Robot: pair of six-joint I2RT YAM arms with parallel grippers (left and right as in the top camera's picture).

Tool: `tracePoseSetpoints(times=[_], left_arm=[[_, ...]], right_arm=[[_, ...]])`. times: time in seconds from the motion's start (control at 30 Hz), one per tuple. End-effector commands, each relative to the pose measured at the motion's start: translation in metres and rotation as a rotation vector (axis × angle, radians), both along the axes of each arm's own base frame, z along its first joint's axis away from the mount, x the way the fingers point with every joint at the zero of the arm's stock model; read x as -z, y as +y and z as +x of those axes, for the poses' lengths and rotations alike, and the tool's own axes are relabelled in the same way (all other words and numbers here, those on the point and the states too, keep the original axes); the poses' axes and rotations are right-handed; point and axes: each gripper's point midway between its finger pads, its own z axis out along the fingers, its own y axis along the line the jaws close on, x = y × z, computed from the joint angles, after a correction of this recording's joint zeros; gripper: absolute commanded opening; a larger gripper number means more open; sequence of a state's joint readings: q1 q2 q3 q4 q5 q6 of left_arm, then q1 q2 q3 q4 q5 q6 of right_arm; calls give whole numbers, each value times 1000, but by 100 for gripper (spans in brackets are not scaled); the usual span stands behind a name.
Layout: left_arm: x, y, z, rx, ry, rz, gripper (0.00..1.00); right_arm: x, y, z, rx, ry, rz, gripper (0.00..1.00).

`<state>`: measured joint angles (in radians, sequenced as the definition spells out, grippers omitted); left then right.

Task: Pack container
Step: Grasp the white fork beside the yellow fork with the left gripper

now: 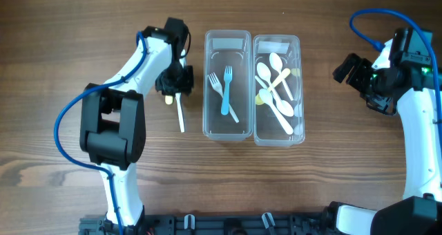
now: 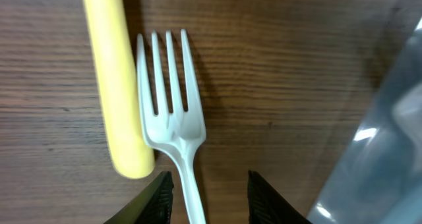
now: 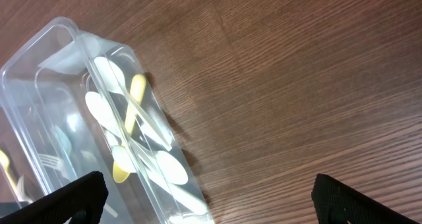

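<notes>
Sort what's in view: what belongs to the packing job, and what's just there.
Job:
- white fork and yellow utensil, loose on the table
- fork container
- spoon container
- left claw, open over the fork

Just there:
- blue cables
- wooden table

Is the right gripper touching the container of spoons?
Apart. The overhead view shows a stretch of bare table between the right gripper and the container of spoons.
</notes>
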<state>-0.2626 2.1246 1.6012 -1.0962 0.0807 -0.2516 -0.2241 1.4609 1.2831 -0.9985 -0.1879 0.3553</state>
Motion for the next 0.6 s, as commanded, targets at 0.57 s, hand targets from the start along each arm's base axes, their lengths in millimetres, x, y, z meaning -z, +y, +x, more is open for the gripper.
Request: tracePoseSetpoints(times=[0.57], left_arm=[[41,3,-33,-24,60,-7,4]], right_arm=[[5,2,0,5,16,20,100]])
